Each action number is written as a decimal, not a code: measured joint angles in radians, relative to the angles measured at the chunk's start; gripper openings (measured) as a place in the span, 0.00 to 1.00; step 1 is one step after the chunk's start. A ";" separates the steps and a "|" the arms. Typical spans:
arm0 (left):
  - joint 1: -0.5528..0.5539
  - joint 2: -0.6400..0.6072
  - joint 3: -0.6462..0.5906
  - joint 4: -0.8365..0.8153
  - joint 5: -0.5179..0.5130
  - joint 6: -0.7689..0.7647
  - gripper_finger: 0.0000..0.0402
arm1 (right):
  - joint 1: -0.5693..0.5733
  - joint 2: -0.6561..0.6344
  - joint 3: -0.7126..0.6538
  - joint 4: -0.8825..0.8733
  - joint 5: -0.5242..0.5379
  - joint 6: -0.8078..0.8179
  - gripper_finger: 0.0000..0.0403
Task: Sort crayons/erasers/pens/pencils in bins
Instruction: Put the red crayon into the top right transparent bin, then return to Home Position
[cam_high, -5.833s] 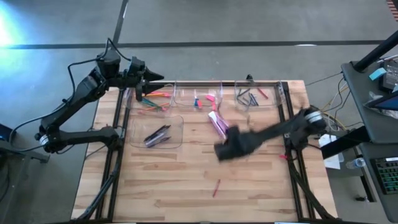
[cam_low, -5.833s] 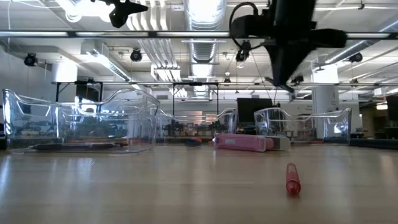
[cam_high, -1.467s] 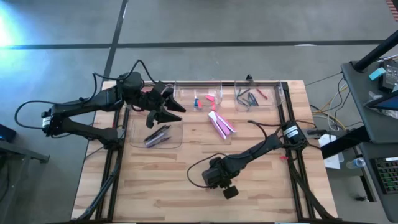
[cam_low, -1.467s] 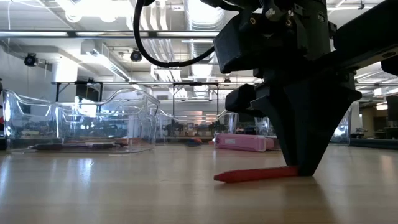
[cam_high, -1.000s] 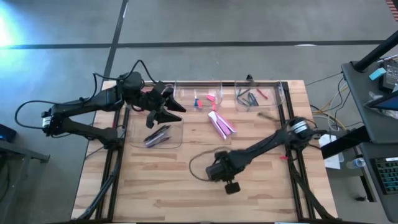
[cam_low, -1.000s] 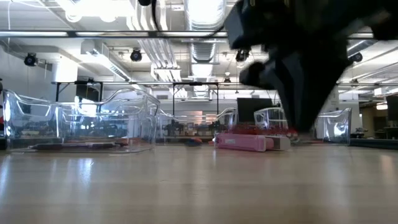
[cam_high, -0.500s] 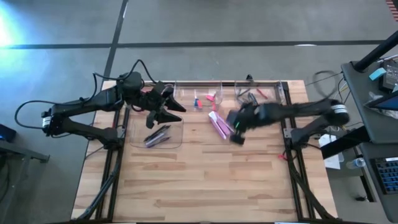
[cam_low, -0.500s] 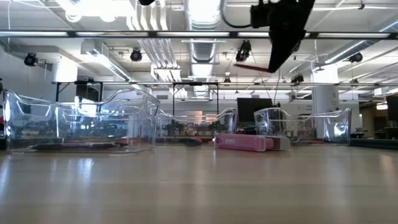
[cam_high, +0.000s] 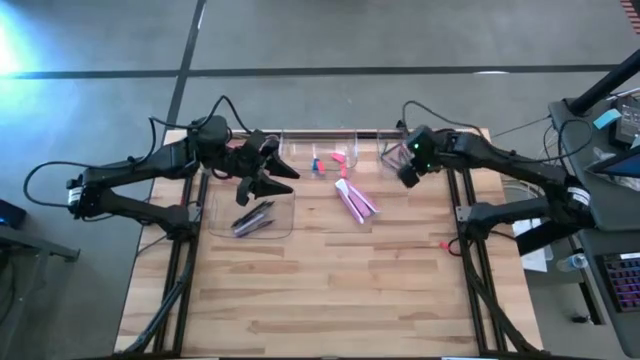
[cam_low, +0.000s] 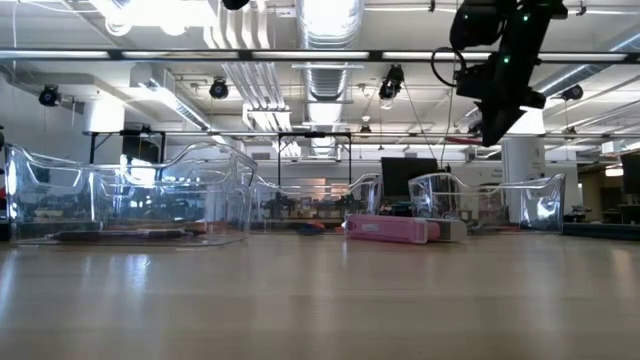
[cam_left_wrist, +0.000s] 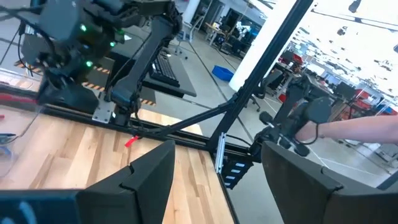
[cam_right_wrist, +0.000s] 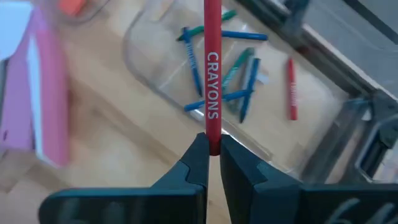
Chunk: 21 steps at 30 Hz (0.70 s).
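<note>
My right gripper (cam_high: 405, 178) is shut on a red crayon (cam_right_wrist: 212, 74) printed CRAYONS. It hangs high over the clear far-right bin (cam_high: 432, 160), which holds blue, green and red crayons (cam_right_wrist: 239, 81); it also shows in the low view (cam_low: 492, 135). My left gripper (cam_high: 280, 177) is open and empty above the far-left bin (cam_high: 222, 160) and the wider near-left bin (cam_high: 285, 215); its fingers stand wide apart in the left wrist view (cam_left_wrist: 214, 171). The middle bin (cam_high: 300, 150) holds a pink eraser (cam_high: 338, 158). My right gripper pinches the red crayon's near end (cam_right_wrist: 213, 142) between its two fingertips. The rest of the crayon sticks out past the fingers. The crayon is lifted clear, above the far-right bin's edge.
A pink and white stapler (cam_high: 356, 200) lies on the table between the bins and the middle. Dark pens (cam_high: 252, 217) lie in the near-left bin. A small red thing (cam_high: 443, 243) lies at the right rail. A black frame runs along the table's edges.
My right gripper has picked the red crayon up from the table's near middle and carried it toward the far right, past the pink stapler, and now hangs over the far-right bin. It is now shut on the crayon.
</note>
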 joint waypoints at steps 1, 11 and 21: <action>0.000 0.000 0.000 0.000 -0.001 -0.010 0.56 | -0.019 -0.002 0.000 0.003 0.001 0.000 0.05; 0.000 0.001 0.000 -0.003 -0.002 -0.021 0.56 | -0.078 0.018 0.091 -0.002 0.061 -0.071 0.22; 0.010 -0.078 0.010 -0.004 -0.057 -0.008 0.56 | -0.076 0.021 0.297 0.022 -0.156 -0.008 0.39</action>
